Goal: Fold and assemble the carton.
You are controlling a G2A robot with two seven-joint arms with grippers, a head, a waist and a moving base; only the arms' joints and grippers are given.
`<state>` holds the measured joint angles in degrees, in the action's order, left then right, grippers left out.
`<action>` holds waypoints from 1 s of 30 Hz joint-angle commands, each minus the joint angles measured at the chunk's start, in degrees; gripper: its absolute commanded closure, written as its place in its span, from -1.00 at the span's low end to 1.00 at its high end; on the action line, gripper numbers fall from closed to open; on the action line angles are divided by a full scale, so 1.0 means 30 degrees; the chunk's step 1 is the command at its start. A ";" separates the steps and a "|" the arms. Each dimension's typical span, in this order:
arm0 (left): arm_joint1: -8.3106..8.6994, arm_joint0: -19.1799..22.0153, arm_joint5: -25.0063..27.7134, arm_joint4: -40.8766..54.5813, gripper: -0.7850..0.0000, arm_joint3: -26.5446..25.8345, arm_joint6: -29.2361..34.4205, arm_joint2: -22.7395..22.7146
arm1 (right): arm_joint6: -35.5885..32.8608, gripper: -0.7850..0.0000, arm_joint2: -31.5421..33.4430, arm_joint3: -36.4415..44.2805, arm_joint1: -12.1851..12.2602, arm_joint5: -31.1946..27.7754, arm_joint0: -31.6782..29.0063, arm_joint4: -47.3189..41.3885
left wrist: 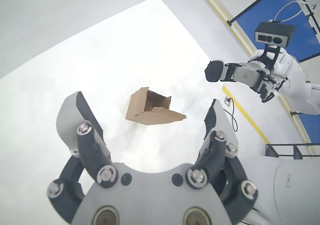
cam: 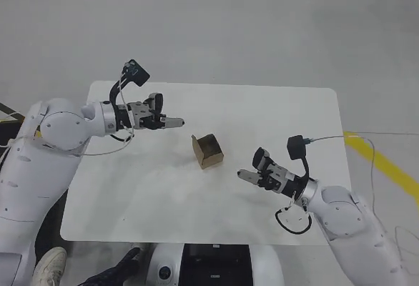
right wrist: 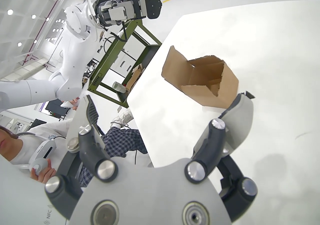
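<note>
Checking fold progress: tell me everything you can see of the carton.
The carton is small, plain brown cardboard, partly folded into a box shape. One end is open, showing the hollow inside, and a loose flap sticks out sideways, unclosed. It rests on the white table near the middle, between the left pincer and right pincer. Both are open and apart from it; only the table touches it.

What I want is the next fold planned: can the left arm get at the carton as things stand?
Probably yes. The left gripper hangs open near the carton, nothing between them but bare table; the right gripper is on the carton's other side, clear of it.
</note>
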<state>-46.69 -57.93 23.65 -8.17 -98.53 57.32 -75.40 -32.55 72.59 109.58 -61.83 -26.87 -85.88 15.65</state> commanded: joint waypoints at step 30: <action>0.0864 -0.4170 0.0717 0.0749 -1.00 -0.1174 0.0852 -0.5052 | 0.1508 -1.00 -0.6481 0.0060 -0.1103 0.5001 0.3570 0.8611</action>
<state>-44.10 -70.44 25.81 -5.92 -102.06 59.88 -90.56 -28.50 54.93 110.34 -64.77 -13.44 -76.16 39.20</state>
